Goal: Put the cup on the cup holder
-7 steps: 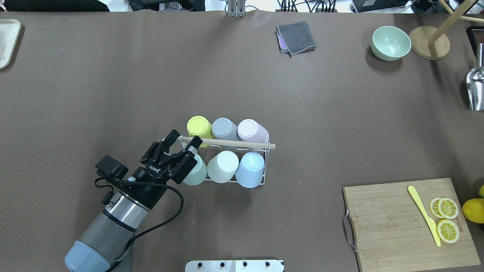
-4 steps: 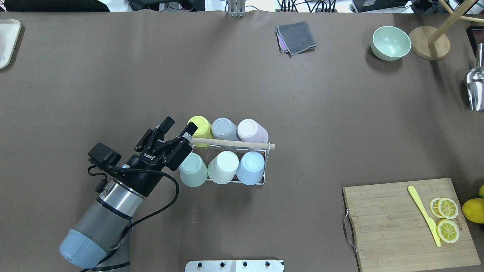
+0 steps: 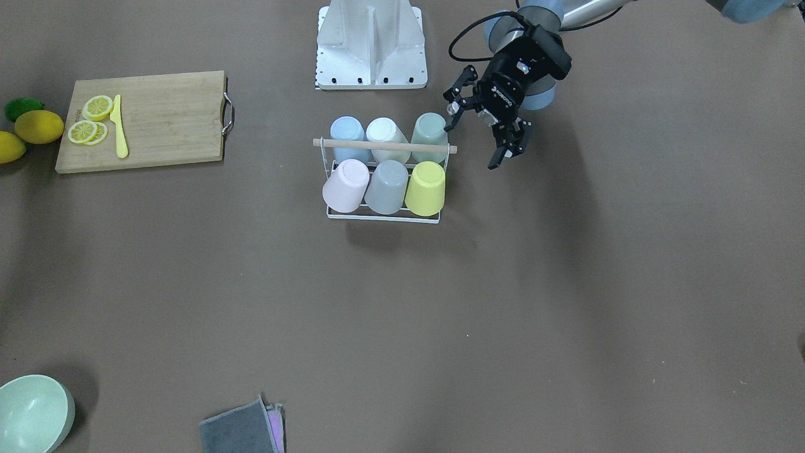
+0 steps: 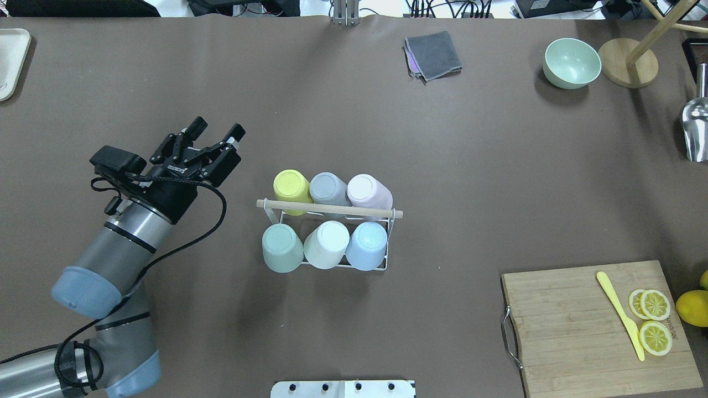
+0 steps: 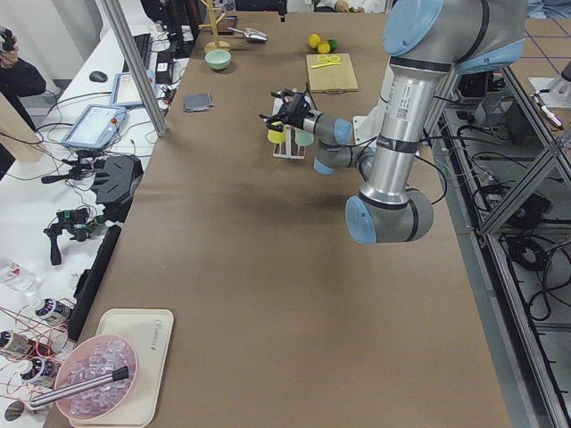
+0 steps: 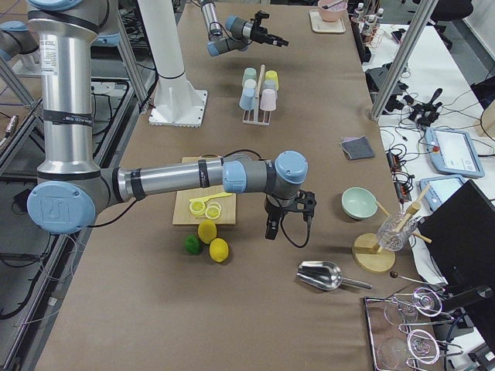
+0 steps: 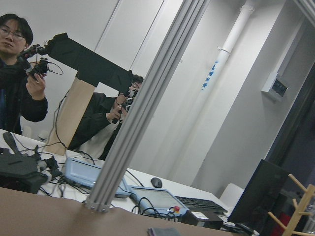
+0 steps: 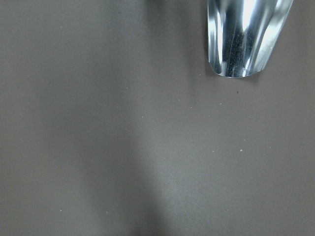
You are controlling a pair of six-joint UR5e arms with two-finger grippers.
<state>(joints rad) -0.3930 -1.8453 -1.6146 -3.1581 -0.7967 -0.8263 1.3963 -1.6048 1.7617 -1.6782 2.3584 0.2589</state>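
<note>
The cup holder, a white wire rack with a wooden rod handle, stands mid-table and also shows in the front view. Several cups sit upside down on its prongs. Yellow, grey and pink are in the far row. Mint green, white and blue are in the near row. My left gripper is open and empty, raised off to the left of the rack and clear of it; it also shows in the front view. My right gripper shows in the right side view, open and empty above the table.
A cutting board with lemon slices and a yellow knife lies at the near right, with a lemon beside it. A mint bowl, a wooden stand, a metal scoop, a grey cloth and a tray sit along the far side.
My left gripper, open beside the mint green cup at the rack's left end, has drawn back to the far left. The mint cup stays on the rack.
</note>
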